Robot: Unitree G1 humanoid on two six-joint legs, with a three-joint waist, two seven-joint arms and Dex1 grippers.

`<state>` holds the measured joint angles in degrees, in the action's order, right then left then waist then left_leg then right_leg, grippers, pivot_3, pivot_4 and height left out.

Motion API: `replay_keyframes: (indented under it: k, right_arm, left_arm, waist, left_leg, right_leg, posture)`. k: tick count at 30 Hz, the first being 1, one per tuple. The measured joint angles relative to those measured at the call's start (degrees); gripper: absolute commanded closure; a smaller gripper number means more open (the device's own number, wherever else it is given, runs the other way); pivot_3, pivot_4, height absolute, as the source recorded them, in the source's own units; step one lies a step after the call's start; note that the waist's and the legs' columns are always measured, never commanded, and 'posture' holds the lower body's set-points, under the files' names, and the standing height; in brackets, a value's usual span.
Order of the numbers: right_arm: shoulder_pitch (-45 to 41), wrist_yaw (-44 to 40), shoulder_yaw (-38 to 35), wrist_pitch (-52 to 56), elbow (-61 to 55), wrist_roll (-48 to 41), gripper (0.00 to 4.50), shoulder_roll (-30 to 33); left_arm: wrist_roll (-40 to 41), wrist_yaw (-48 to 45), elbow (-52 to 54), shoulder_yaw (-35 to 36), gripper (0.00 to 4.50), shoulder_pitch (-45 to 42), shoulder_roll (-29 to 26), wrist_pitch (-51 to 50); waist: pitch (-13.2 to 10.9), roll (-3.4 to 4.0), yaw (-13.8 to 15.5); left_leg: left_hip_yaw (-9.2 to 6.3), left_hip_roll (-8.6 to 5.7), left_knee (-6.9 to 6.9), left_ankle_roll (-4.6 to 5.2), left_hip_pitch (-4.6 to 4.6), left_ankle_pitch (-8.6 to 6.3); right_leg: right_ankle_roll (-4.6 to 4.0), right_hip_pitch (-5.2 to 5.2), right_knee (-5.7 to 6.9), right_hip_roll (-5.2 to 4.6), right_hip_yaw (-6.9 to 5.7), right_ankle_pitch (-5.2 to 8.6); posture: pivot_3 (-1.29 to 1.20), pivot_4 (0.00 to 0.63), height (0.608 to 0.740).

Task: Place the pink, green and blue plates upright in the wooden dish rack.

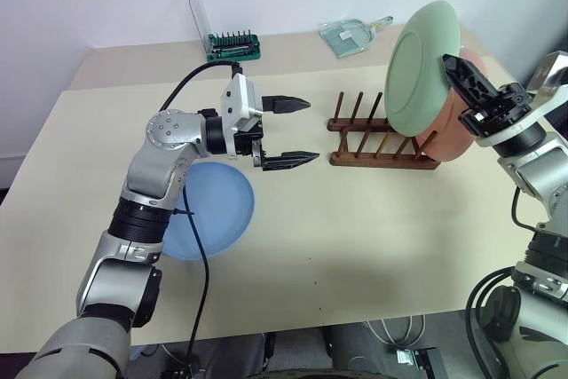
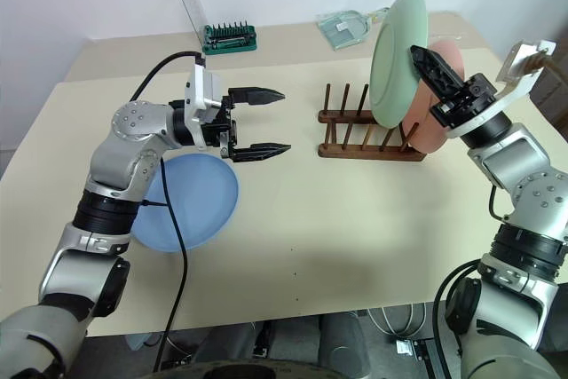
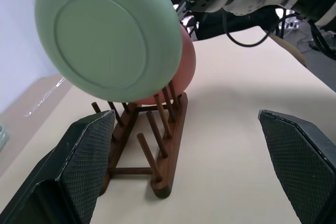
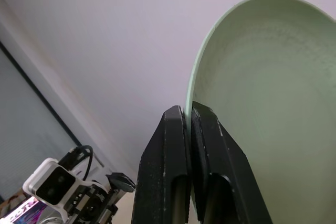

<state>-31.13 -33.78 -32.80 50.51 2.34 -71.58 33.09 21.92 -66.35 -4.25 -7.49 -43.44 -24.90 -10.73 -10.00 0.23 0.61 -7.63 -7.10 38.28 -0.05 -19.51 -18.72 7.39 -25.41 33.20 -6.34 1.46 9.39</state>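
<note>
Reaching up and inward from the table's right side, the right gripper (image 1: 460, 77) is clamped on the rim of the green plate (image 1: 417, 59), holding it on edge in the air above the right end of the wooden dish rack (image 1: 377, 144). The pink plate (image 1: 454, 126) stands upright in the rack just behind it. The left gripper (image 1: 288, 130) points level toward the rack, fingers wide apart and empty, above the blue plate (image 1: 213, 210) lying flat on the table (image 1: 355, 246). No writing is readable.
</note>
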Motion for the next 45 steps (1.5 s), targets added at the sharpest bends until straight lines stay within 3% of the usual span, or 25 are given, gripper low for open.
replay_keyframes:
  k: [10, 19, 23, 29, 39, 43, 45]
  right_arm:
    - [2.5, -0.7, 1.3, -2.7, -0.1, 3.0, 4.46, -0.2]
    - [2.6, -1.8, 2.0, -4.0, -0.1, 5.0, 0.05, -0.1]
    - [2.6, -2.0, 2.0, -5.1, -0.1, 5.9, 0.01, 0.0]
    - [2.6, -5.1, 5.5, -13.8, -3.8, 15.9, 0.01, 2.8]
    - [0.4, -7.4, 4.7, -19.9, -6.4, 16.8, 0.01, 3.6]
    - [10.5, -17.8, 7.8, -15.1, -17.7, 14.5, 0.01, 11.3]
    - [13.8, -21.3, 8.8, -13.9, -21.0, 13.4, 0.01, 11.7]
  left_arm:
    - [0.0, -0.1, 0.0, 0.0, 0.0, 0.0, -0.4, -0.1]
    - [0.0, -0.3, 0.1, 0.0, 0.0, 0.0, -0.6, -0.1]
    - [0.0, -0.6, 0.2, 0.0, 0.0, 0.0, -0.6, -0.1]
    - [0.0, -0.7, 0.3, 0.0, 0.0, 0.0, -0.6, -0.2]
    - [0.2, -0.5, 0.2, 0.0, 0.0, -0.2, -1.0, -1.6]
    - [1.5, -1.2, 0.2, 0.1, 0.0, -4.2, -8.6, -12.3]
    - [-0.4, -0.5, -2.1, 0.1, 0.0, -8.1, -12.6, -15.6]
  waist:
    - [0.0, 0.0, 0.0]
    - [0.0, 0.0, 0.0]
    - [0.0, 0.0, 0.0]
    - [0.0, -0.01, 0.0]
    - [0.0, -0.01, 0.0]
    - [-0.1, -0.16, 0.0]
    - [-0.1, -0.18, -0.1]
  left_leg:
    - [0.0, 0.0, 0.0, 0.0, 0.0, 0.0]
    - [0.0, 0.0, 0.0, 0.0, 0.01, 0.0]
    - [0.0, 0.0, 0.0, 0.0, 0.01, 0.0]
    - [0.01, 0.0, 0.0, 0.0, 0.01, 0.0]
    - [0.0, 0.0, -0.01, 0.0, 0.0, 0.0]
    - [-0.15, 0.05, -0.02, 0.01, -0.06, -0.01]
    - [-0.02, 0.03, 0.01, 0.14, 0.03, -0.08]
  right_leg:
    - [0.0, 0.0, 0.0, 0.01, 0.0, 0.0]
    - [0.0, 0.0, 0.0, 0.01, 0.0, 0.0]
    - [0.0, 0.0, 0.0, 0.01, 0.0, 0.0]
    - [0.01, 0.01, 0.0, 0.02, -0.01, 0.0]
    - [0.0, 0.0, -0.01, 0.02, -0.01, 0.0]
    - [0.01, 0.0, -0.03, 0.13, -0.11, 0.02]
    - [0.02, 0.06, -0.01, 0.09, -0.04, 0.01]
  posture:
    - [0.0, 0.15, 0.74]
    - [0.0, 0.15, 0.74]
    - [0.0, 0.15, 0.74]
    - [0.0, 0.15, 0.74]
    - [0.0, 0.15, 0.74]
    - [0.0, 0.15, 0.74]
    - [0.0, 0.15, 0.74]
